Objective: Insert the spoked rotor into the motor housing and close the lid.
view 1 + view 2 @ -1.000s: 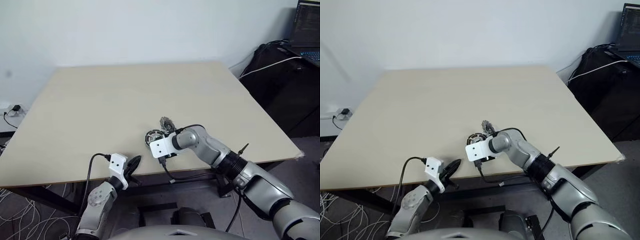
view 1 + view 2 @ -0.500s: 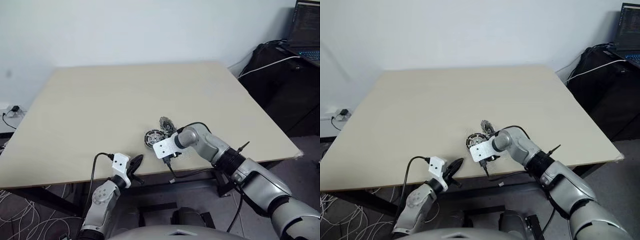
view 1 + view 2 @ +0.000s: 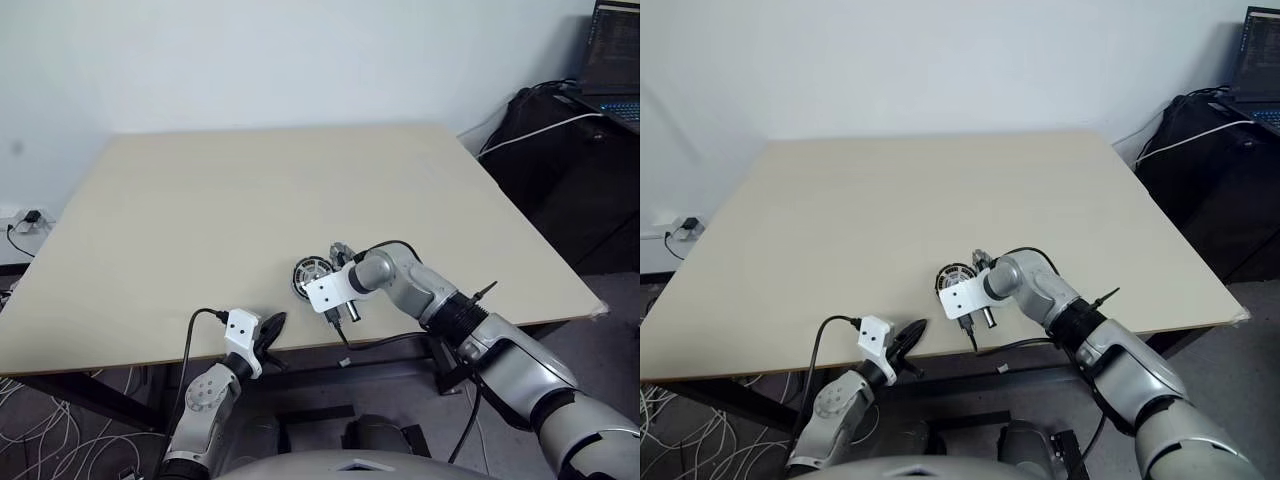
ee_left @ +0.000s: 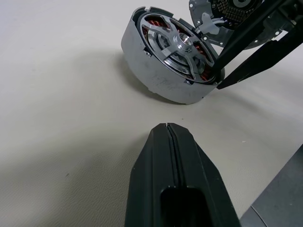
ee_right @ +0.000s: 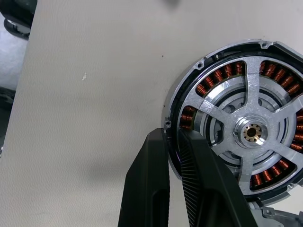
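we see our right gripper (image 5: 173, 142) has just pinched the motor housing (image 5: 236, 127) rim, spoked rotor (image 5: 251, 130) already seated, our left gripper (image 4: 169, 130) fingers pressed together, lid (image 4: 236, 14) next.

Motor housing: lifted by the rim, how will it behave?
Likely stiff and heavy for its size: the motor housing looks metal, with copper windings. The right gripper pinches only its rim, so it may tilt or slip.

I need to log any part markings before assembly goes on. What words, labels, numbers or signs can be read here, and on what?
None can be read.
Motor housing: no marking shows on its rim or spokes.
Lid: no print shows.
Laptop screen: lines of text, too small to read.
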Available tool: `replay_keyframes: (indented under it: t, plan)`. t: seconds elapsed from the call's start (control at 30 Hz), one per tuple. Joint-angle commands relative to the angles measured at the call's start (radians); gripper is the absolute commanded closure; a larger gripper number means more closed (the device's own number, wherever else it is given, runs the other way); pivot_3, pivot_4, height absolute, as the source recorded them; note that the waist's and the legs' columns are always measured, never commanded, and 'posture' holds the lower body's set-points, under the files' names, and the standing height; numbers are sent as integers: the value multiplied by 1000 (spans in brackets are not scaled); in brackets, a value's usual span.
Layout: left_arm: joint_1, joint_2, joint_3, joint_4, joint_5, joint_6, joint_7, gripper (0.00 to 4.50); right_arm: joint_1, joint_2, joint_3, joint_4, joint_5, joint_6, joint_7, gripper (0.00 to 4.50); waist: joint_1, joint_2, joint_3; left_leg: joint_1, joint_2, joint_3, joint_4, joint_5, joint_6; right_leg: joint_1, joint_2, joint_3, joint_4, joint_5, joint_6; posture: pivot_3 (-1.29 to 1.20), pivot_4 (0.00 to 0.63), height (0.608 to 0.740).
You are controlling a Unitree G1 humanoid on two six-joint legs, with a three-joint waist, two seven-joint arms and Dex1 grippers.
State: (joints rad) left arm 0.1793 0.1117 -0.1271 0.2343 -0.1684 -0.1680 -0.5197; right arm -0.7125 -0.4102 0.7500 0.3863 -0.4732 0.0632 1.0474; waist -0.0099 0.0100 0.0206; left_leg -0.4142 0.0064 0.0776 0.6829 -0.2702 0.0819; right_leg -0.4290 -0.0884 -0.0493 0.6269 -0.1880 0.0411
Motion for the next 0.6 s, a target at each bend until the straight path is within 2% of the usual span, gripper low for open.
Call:
replay_keyframes:
  t: [0.03,0.27,0.47,0.6]
  plan:
    - [15,16,16,-46,-22,-29,-25,4500,19,-2,-68,-66,23,84,11,4400,0,0,0,0,0,0,0,0,0,0,0,0,0,0,0,0,0,740]
    - [25,19,24,-57,-28,-21,-33,4500,137,-19,-171,-314,148,510,156,4400,10,0,0,-1,0,-1,0,0,0,-1,-3,-1,0,0,-1,0,0,740]
    - [6,14,23,-45,-22,-9,-32,4500,161,-25,-181,-418,220,689,172,4400,16,0,0,-1,-1,-1,0,-1,0,-1,-4,-2,0,0,0,0,0,740]
    - [-1,13,21,-42,-19,-6,-31,4500,155,1,-176,-436,259,742,141,4400,18,0,0,-1,-1,-2,0,0,0,-1,-4,-2,0,0,-1,0,0,740]
